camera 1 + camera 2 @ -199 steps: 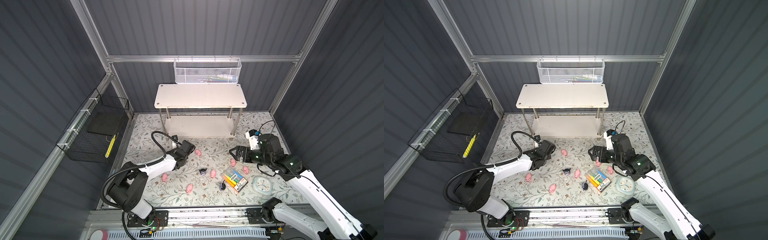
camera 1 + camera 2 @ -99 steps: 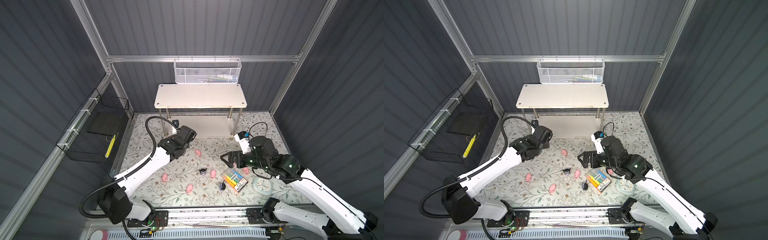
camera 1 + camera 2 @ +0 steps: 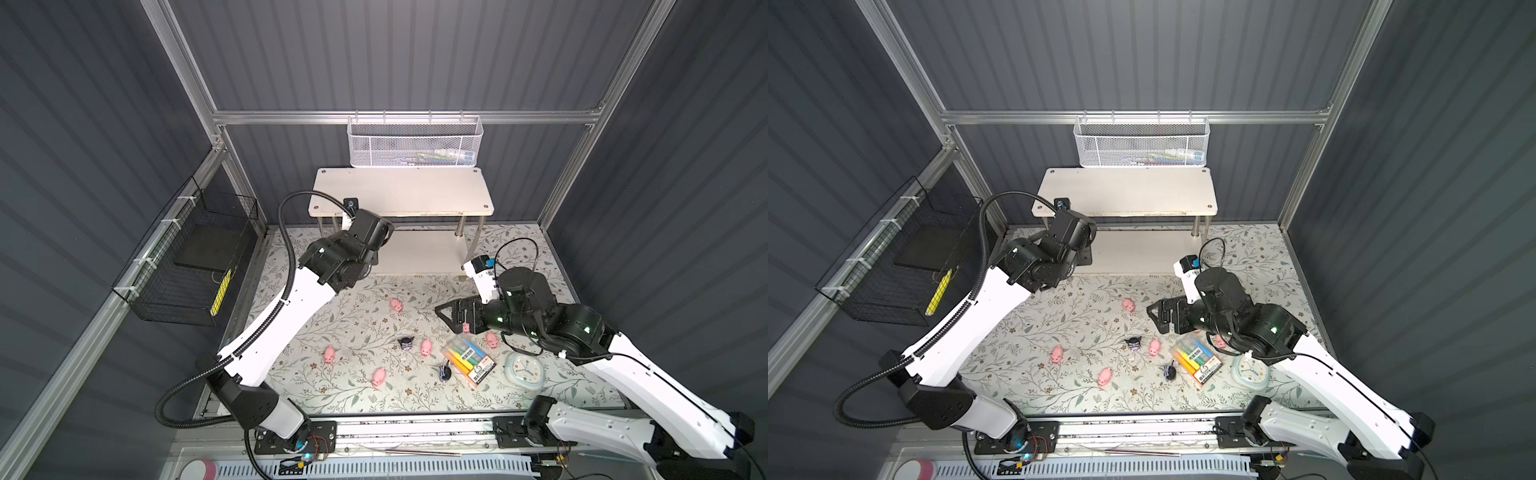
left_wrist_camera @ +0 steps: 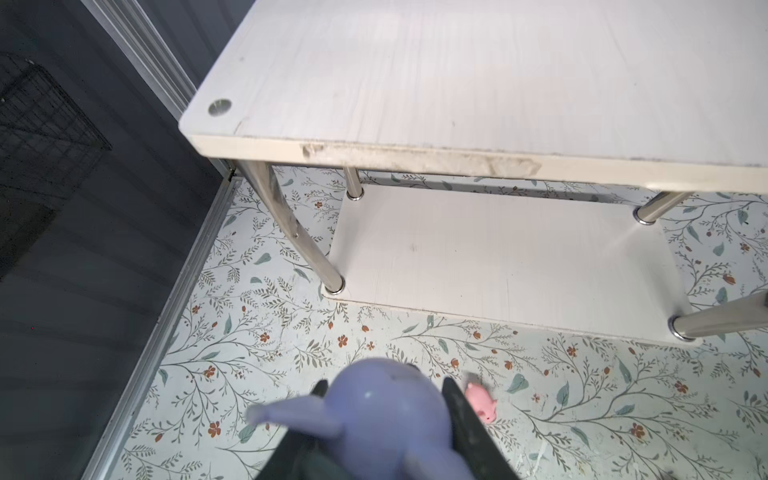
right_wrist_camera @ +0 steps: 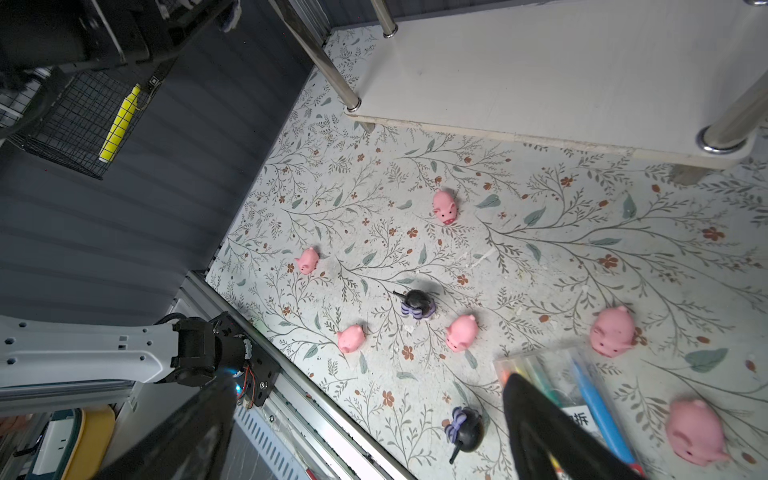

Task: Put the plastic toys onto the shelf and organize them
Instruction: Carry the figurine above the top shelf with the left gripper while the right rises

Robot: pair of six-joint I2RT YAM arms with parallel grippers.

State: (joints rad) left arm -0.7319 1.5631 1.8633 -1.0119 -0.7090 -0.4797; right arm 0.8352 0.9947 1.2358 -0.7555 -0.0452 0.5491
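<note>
The left gripper [image 4: 384,392] pinches a purple figurine [image 4: 386,415] near the left front corner of the shelf [image 3: 399,195], whose two boards look bare. It should rise clear of the top board's edge, then set the toy upright at the left end, leaving room for a row. Six pigs [image 5: 444,206] and two more figurines [image 5: 417,303] lie on the table [image 3: 353,332], near the spread, empty right gripper [image 5: 370,380]. The black wire basket [image 3: 187,266] holds a yellow pen [image 3: 221,286]; the white mesh basket [image 3: 415,145], coloured items too small to name.
</note>
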